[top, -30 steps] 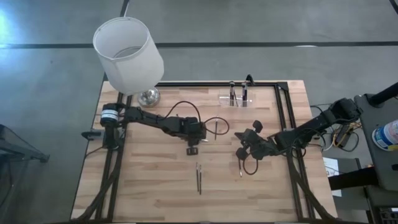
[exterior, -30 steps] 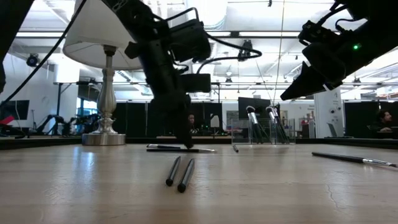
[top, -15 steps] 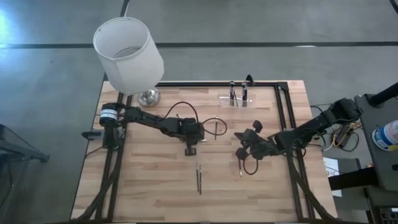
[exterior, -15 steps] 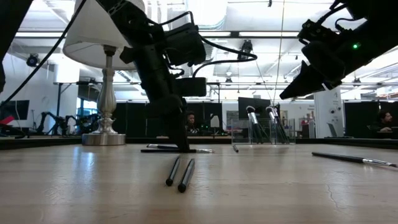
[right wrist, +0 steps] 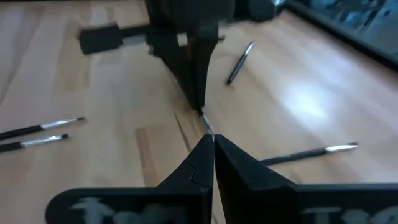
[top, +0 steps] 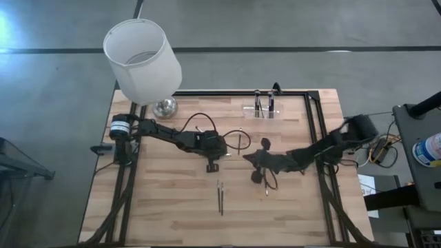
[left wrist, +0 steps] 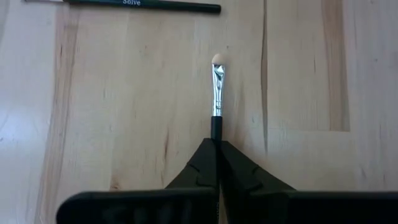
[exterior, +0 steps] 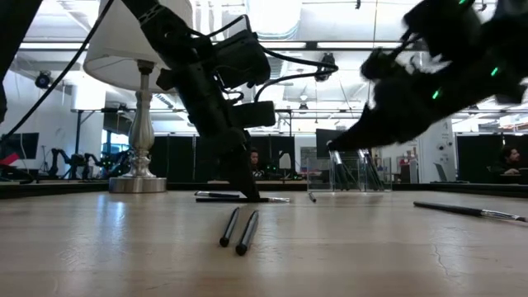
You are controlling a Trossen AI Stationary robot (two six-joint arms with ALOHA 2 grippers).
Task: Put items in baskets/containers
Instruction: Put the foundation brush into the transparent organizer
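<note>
So far you have only two or three sticks standing in the clear holder (top: 262,110) at the tabletop's far edge. Your left hand (left wrist: 217,144), mid-tabletop, is clenched on a brush (left wrist: 217,93) lying flat. Your right hand (right wrist: 213,142), clenched empty, points at it; several sticks (top: 220,196) remain loose.

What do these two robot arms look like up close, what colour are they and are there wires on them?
Both arms are dark, slim and jointed. The left arm has a silver band with a blue ring near its base and looping black cables. Each hand ends in two black, wedge-shaped fingers: left hand, right hand. In the low view, small green lights show on the right arm.
</note>
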